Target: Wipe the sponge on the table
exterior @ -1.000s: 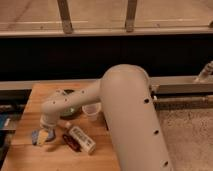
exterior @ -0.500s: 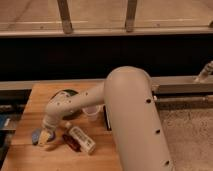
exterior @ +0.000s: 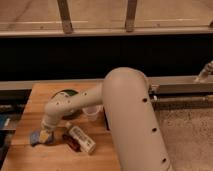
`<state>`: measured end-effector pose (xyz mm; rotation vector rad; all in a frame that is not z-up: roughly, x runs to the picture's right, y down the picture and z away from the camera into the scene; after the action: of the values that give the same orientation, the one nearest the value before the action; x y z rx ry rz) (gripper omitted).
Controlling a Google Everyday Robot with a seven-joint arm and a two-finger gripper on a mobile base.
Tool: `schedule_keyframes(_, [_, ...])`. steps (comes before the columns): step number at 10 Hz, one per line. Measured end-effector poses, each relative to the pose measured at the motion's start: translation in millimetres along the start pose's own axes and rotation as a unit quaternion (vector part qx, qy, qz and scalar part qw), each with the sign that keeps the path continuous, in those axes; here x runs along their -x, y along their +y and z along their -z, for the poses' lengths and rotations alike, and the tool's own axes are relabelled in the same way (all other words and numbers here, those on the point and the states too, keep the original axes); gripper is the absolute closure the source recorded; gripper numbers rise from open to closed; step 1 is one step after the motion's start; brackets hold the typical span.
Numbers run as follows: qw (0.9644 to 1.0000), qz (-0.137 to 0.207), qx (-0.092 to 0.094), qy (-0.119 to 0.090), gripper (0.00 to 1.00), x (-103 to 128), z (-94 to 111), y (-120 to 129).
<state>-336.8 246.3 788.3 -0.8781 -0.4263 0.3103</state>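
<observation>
Where the sponge (exterior: 35, 138) lies near the left edge of the table (exterior: 37, 102), the robot's gripper (exterior: 46, 135) sits low right against it, its grip impossible to tell; a white bottle (exterior: 83, 139), clear cup (exterior: 92, 111) and green bowl (exterior: 64, 95) are nearby.

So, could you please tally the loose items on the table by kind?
Sponge: 1 (the gripper sits low beside it)
Green bowl: 1
Clear cup: 1
White bottle: 1
Dark red item: 1
Total: 5 on the table
</observation>
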Motion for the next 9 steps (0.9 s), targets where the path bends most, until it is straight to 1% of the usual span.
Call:
schedule_keyframes(1, [1.0,0.001,0.0,0.001,0.71,1,0,1])
schedule_keyframes(3, [1.0,0.003,0.0,0.004,0.88,1,1,1])
schedule_keyframes(4, [1.0,0.006,-0.001,0.006,0.98,2,2,2])
schedule_keyframes(5, [1.0,0.005,-0.003,0.006,1.0,2,4,3])
schedule_keyframes(7, [0.9999,0.003,-0.01,0.006,1.0,1,9,1])
schedule_keyframes(9, [0.9997,-0.004,-0.023,0.005,1.0,0,21,-4])
